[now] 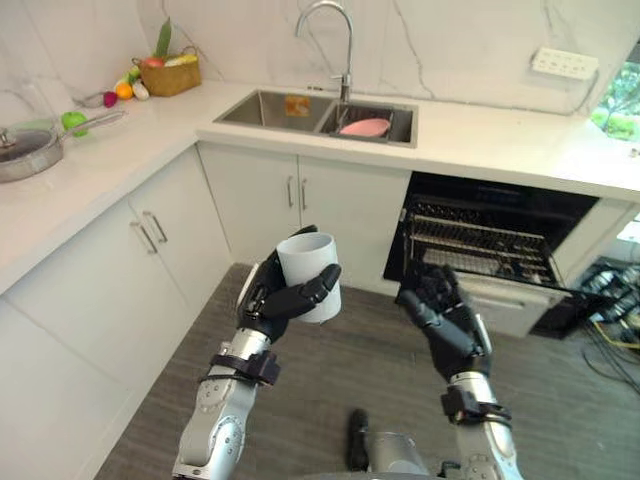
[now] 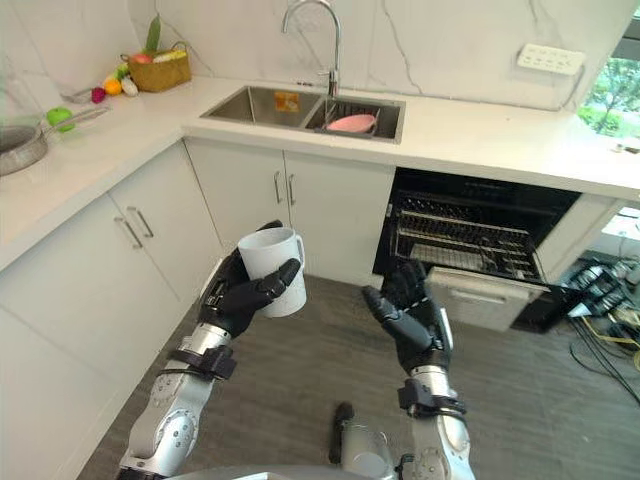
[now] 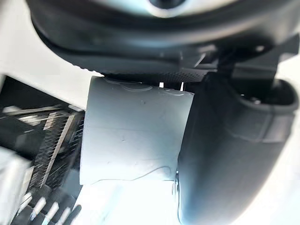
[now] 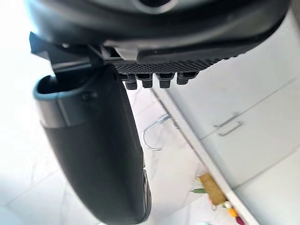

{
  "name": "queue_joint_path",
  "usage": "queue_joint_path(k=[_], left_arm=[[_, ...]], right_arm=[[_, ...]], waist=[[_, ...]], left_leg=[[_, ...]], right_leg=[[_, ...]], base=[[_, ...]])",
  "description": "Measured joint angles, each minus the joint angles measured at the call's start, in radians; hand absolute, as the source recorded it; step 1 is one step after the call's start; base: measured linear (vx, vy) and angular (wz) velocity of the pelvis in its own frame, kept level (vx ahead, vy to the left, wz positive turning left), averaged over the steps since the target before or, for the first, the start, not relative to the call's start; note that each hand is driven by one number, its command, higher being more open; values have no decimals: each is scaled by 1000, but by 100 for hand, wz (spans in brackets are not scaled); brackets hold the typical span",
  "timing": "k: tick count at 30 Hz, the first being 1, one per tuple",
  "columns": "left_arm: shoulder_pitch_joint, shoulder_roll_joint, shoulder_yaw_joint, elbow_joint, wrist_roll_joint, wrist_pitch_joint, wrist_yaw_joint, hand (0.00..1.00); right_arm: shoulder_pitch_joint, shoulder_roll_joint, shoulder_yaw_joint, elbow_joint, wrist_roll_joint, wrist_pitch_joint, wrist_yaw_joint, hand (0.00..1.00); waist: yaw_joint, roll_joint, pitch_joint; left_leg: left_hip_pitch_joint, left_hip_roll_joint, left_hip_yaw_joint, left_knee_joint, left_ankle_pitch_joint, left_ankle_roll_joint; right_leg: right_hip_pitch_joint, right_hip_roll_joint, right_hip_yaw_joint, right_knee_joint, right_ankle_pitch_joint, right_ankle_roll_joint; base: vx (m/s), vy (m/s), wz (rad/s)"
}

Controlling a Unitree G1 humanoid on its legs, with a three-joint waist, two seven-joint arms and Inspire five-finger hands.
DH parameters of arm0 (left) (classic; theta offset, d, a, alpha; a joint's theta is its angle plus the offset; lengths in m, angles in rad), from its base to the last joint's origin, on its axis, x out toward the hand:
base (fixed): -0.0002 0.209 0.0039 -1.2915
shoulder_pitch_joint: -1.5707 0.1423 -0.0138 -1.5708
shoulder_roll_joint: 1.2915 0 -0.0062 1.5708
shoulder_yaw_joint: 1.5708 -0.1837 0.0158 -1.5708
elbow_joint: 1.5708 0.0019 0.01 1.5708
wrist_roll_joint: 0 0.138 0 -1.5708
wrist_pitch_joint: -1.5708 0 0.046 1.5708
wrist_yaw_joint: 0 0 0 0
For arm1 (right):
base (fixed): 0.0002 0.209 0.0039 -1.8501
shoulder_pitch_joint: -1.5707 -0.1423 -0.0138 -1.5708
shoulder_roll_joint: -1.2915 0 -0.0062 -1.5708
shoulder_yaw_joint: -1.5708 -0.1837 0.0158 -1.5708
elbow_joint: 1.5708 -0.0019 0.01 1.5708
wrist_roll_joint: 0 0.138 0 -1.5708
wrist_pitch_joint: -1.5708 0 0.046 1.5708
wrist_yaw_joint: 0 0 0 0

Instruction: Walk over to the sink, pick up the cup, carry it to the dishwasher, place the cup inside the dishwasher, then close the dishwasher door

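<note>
Left robot hand [image 1: 278, 300] clamped round upright cup [image 1: 308, 262], mid-air above floor [image 1: 330, 385]; right robot hand [image 1: 445, 320] loose and empty at 3 o'clock. Could slip from thumb-and-finger hold en route to open dishwasher [image 1: 500, 205] at 2 o'clock, or clip its rack [image 1: 470, 245].

cup [image 1: 310, 268]: white, plain, upright, mouth up; left hand [image 1: 270, 305] wrapped round its side, held in the air over the floor in front of the cabinets
dishwasher [image 1: 480, 235]: under the counter, right of the sink [image 1: 262, 108]; open, wire rack showing
door [image 1: 500, 305]: dropped down, pale front
sink: steel, two bowls
</note>
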Motion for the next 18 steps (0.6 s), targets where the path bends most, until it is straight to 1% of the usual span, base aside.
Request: queue_joint_path(k=[1,2,3,4,5,6,7,8,10,11,12,13,14,15,16,17,18], left_arm=[[-1,-4,-8,-11,7,0,-1,0],[-1,-7,-10,-16,12,0,-1,0],[0,-19,-18,-18,16,0,-9,0],[4,-26,-20,-18,18,0,-11,0],[26,-38,-18,-21,24,-2,-12,0],[49,-46,-17,-23,33,-3,-12,0],[53,-47,-19,-23,35,-3,-12,0],[69,-47,-23,-23,51,-6,-20,0],[74,-46,-25,-23,51,-7,-24,0],[75,-43,-24,-23,51,-7,-27,0],[77,-42,-23,-21,51,-12,-28,0],[83,-42,-22,-20,52,-16,-28,0],[85,-44,-25,-20,53,-16,-28,0],[90,-45,-31,-20,61,-16,-38,0],[104,-42,-34,-20,75,-19,-50,0],[115,-39,-39,-20,75,-22,-55,0],[142,-38,-51,-21,75,-35,-76,0]], right_arm=[[2,5,2,-37,-2,1,0,100],[5,10,0,-58,-1,1,0,100],[16,18,-14,-100,-1,1,-1,100],[24,19,-21,-121,0,1,-1,100],[42,19,-26,-149,0,0,3,100],[51,24,-36,-160,0,-11,7,100],[53,24,-44,-160,0,-16,6,100],[59,22,-56,-160,2,-21,7,100],[54,19,-55,-159,13,-21,7,100],[41,13,-50,-153,23,-20,7,100],[6,-1,-38,-134,21,-21,7,100],[-33,-13,-21,-104,19,-21,7,100],[-49,-19,-16,-89,19,-20,5,100],[-69,-26,-15,-60,20,-20,-1,100],[-69,-30,-18,-34,33,-18,-12,100],[-59,-32,-19,-28,49,-17,-19,100],[-27,-37,-27,-29,86,-17,-33,100]], waist=[[-12,7,-4],[-14,13,-2],[-13,26,9],[-9,34,14],[-3,46,12],[0,54,8],[0,53,10],[5,50,11],[21,46,10],[35,46,9],[42,42,6],[43,37,5],[41,37,5],[41,37,5],[40,38,5],[39,41,3],[37,60,-10]], left_leg=[[-56,36,-1,136,24,0],[-92,57,1,224,56,2],[-170,109,3,419,189,-13],[-206,135,2,508,295,-21],[-261,181,-3,634,528,-43],[-361,225,-7,808,517,-49],[-406,236,-3,858,481,-41],[-514,253,37,866,364,-3],[-553,248,81,759,293,-3],[-563,234,113,610,250,-8],[-549,181,118,316,232,-25],[-516,108,75,-19,260,-48],[-504,79,45,-163,293,-54],[-508,42,3,-302,365,-70],[-512,25,1,-343,439,-66],[-508,19,13,-351,486,-61],[-495,21,35,-339,614,-11]], right_leg=[[4,15,-17,25,-47,-10],[16,23,-26,29,-69,-14],[61,48,-30,30,-109,-15],[88,64,-25,29,-128,-17],[143,90,-10,9,-157,-26],[205,109,-1,-9,-193,-31],[231,110,2,-18,-207,-30],[312,110,16,-69,-227,-19],[347,102,43,-91,-228,-18],[365,95,69,-109,-231,-15],[378,78,104,-119,-236,-5],[381,56,143,-120,-248,17],[383,47,160,-120,-256,32],[394,32,191,-120,-274,62],[423,18,210,-122,-295,99],[444,13,219,-124,-308,119],[486,12,234,-122,-343,168]], base=[[468,-243,1],[522,-270,4],[417,-205,-6],[522,-210,-27],[486,-120,-38],[500,-103,-32],[603,-112,-20],[500,-97,-16],[405,-58,-37],[398,-6,-73],[619,50,-93],[521,57,-84],[632,143,-75],[533,198,-66],[652,263,-60],[578,315,-51],[570,342,-39]])
